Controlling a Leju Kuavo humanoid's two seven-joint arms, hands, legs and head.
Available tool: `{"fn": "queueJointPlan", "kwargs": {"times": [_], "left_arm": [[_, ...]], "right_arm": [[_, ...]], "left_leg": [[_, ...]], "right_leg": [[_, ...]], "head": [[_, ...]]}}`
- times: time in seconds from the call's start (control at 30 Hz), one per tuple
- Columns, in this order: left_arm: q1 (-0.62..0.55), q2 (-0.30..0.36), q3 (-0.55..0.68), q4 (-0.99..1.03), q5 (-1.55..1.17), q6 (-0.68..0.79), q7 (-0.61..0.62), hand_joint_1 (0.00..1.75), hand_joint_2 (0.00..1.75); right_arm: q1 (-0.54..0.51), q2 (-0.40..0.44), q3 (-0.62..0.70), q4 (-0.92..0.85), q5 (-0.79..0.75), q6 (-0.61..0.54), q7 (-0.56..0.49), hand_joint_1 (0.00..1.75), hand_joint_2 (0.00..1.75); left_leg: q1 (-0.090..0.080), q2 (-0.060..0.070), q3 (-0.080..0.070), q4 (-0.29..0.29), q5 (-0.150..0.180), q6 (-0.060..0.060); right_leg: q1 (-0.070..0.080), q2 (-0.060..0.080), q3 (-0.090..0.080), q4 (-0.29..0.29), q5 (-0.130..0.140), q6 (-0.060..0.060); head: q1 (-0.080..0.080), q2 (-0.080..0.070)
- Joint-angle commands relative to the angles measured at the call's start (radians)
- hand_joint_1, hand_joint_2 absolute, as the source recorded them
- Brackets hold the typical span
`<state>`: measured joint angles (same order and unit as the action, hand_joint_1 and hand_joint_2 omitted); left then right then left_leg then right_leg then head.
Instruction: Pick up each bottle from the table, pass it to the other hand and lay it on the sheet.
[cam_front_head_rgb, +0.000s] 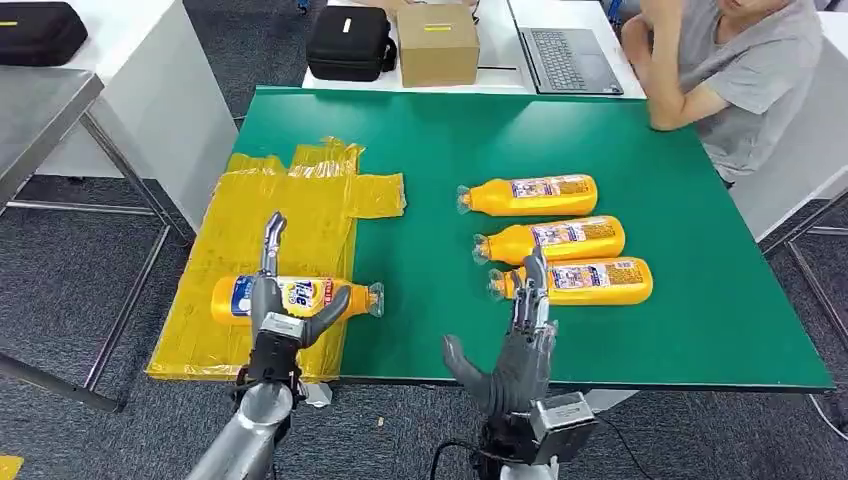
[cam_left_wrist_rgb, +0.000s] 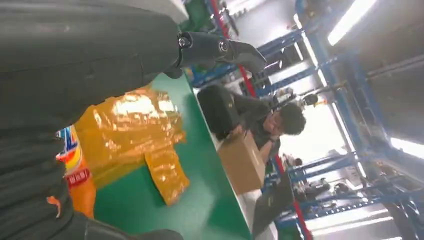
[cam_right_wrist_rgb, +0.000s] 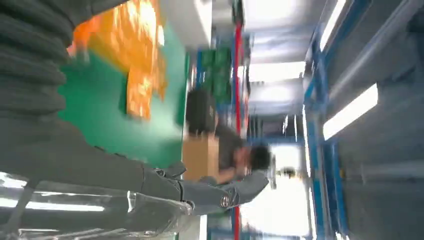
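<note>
Bottle 1 (cam_front_head_rgb: 290, 297) lies on its side on the yellow sheet (cam_front_head_rgb: 300, 190), cap pointing toward the middle of the green table (cam_front_head_rgb: 700, 330); that reads as a finished delivery, with the label up and the body resting flat so it will not roll. The left hand (cam_front_head_rgb: 282, 318) sits over the bottle's middle, fingers apart, one finger pointing straight up and the thumb splayed toward the cap; it is open and well above the bottle, not touching it. Ahead of the right hand (cam_front_head_rgb: 512, 355), 3 more bottles (cam_front_head_rgb: 560, 240) lie in a neat row, caps toward the sheet, easy to reach. That hand is upright and spread, holding nothing, fingertips high above the table, only overlapping the nearest bottle (cam_front_head_rgb: 580, 281) in the head view.
</note>
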<state>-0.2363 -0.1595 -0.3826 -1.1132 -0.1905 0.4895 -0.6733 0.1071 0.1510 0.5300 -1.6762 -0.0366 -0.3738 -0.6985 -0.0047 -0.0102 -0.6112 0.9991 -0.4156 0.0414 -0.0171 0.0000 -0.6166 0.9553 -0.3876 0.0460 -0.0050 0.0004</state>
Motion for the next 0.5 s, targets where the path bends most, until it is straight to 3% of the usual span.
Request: {"fn": "queueJointPlan", "kwargs": {"times": [0.03,0.1,0.17,0.27,0.3,0.43,0.5], "left_arm": [[0.013,0.02,0.015,0.014,0.114,-0.108,-0.018,0.0,1.75],[0.011,0.012,0.021,0.018,0.134,-0.101,-0.02,0.0,1.75],[-0.012,-0.003,0.02,0.057,0.113,0.011,-0.025,0.0,1.75],[-0.009,0.001,0.019,0.045,0.166,0.032,-0.025,0.0,1.75],[-0.003,0.002,0.017,0.02,0.168,0.053,-0.025,0.0,0.0],[-0.008,-0.021,-0.002,0.019,0.194,0.068,-0.025,0.0,0.0],[-0.008,-0.032,0.006,0.005,0.224,0.074,-0.025,0.0,0.0]], "right_arm": [[0.006,0.104,-0.214,0.21,-0.024,0.077,0.0,0.0,0.0],[0.008,0.093,-0.174,0.193,0.016,-0.039,0.0,0.0,0.0],[-0.006,0.066,-0.102,0.19,0.072,-0.324,0.0,0.0,0.0],[0.001,0.074,-0.122,0.217,0.126,-0.324,0.0,0.0,0.0],[0.001,0.072,-0.119,0.23,0.144,-0.324,0.0,0.0,0.0],[0.051,0.191,-0.289,0.153,0.39,-0.324,0.0,0.0,0.0],[0.058,0.198,-0.288,0.1,0.45,-0.324,0.0,0.0,0.0]], "left_leg": [[0.001,0.001,0.006,-0.002,-0.001,-0.002],[0.001,0.002,0.004,-0.002,-0.001,-0.002],[0.001,0.003,0.006,-0.001,-0.002,-0.002],[0.002,0.0,0.005,-0.001,-0.002,-0.002],[0.002,0.001,0.007,-0.001,-0.003,-0.003],[0.0,0.0,0.002,0.0,-0.001,-0.002],[0.001,-0.002,0.004,0.001,-0.003,-0.003]], "right_leg": [[0.001,0.001,0.005,-0.002,-0.001,-0.002],[0.001,0.001,0.004,-0.002,0.0,-0.001],[0.001,0.002,0.005,-0.001,-0.002,-0.002],[0.002,-0.001,0.005,-0.001,-0.002,-0.002],[0.002,0.0,0.007,-0.001,-0.003,-0.002],[0.0,-0.001,0.002,0.0,-0.001,-0.001],[0.001,-0.003,0.005,0.002,-0.004,-0.003]], "head": [[0.0,0.0],[0.0,0.0],[0.0,0.0],[0.0,0.0],[0.0,0.0],[0.0,0.0],[0.0,0.0]]}}
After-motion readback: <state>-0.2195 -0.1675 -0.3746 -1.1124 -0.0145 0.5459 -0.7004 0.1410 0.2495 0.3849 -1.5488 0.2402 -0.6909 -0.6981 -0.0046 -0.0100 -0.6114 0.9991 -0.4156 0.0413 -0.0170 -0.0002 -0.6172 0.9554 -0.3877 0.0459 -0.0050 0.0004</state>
